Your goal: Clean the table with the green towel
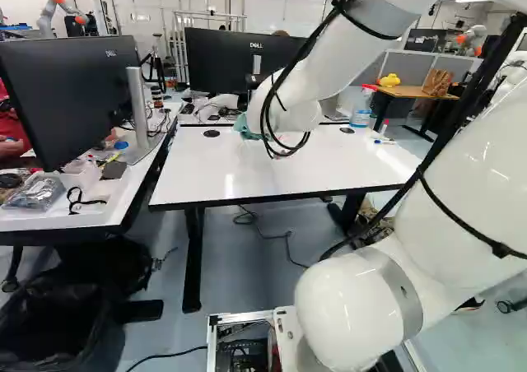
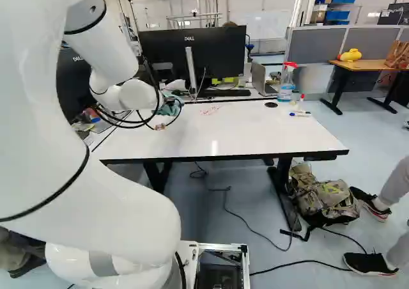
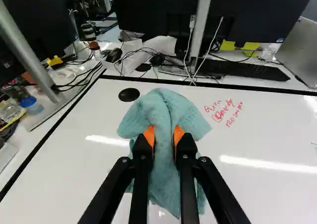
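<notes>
Landmark: red writing [image 3: 224, 110] on the white table [image 3: 267, 135]. Gripper [image 3: 164, 135] pinched onto the green towel [image 3: 166, 107], cloth bunched between both pads. Towel sits beside the writing, on the side toward the black round cap [image 3: 129, 94]; whether it presses on the tabletop, you can't tell.

Step in hand, by my reading: starting the wipe on the writing. Lower until the loose folds lie flat, then sweep across the marks with light, even pressure. Keep cloth under the fingertips, or they may scrape. Overlap your strokes; dry ink may need several. Beyond the writing, away from the towel, stand the spray bottle [image 2: 285, 87] and marker [image 2: 300, 114]: shorten strokes there, or you could knock them.
</notes>
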Motion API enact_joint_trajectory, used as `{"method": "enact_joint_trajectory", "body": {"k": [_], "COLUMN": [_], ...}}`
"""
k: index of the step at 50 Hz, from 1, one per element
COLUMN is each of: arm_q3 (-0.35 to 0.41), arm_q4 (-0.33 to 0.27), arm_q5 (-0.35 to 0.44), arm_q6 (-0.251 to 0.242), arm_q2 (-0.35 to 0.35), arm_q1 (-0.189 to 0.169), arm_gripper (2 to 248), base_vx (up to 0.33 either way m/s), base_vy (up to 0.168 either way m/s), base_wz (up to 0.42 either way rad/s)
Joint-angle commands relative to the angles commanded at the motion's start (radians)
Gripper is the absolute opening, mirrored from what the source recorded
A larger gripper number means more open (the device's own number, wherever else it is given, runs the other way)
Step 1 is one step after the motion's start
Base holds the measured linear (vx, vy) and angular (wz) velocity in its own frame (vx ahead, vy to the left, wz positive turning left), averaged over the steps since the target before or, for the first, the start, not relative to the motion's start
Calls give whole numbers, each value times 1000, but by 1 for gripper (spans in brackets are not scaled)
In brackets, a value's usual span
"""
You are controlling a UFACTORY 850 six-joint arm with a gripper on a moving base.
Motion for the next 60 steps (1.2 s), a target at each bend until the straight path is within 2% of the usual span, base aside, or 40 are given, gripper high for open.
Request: {"method": "enact_joint_trajectory", "body": {"k": [32,60], "arm_q3": [-87,-211], "arm_q4": [0,0], "arm_q5": [0,0], "arm_q6": [0,0], "arm_q2": [-90,-211], "arm_q1": [-112,-175], "arm_gripper": [61,61], "base_vx": [0,0], "base_vy": [0,0], "base_wz": [0,0]}}
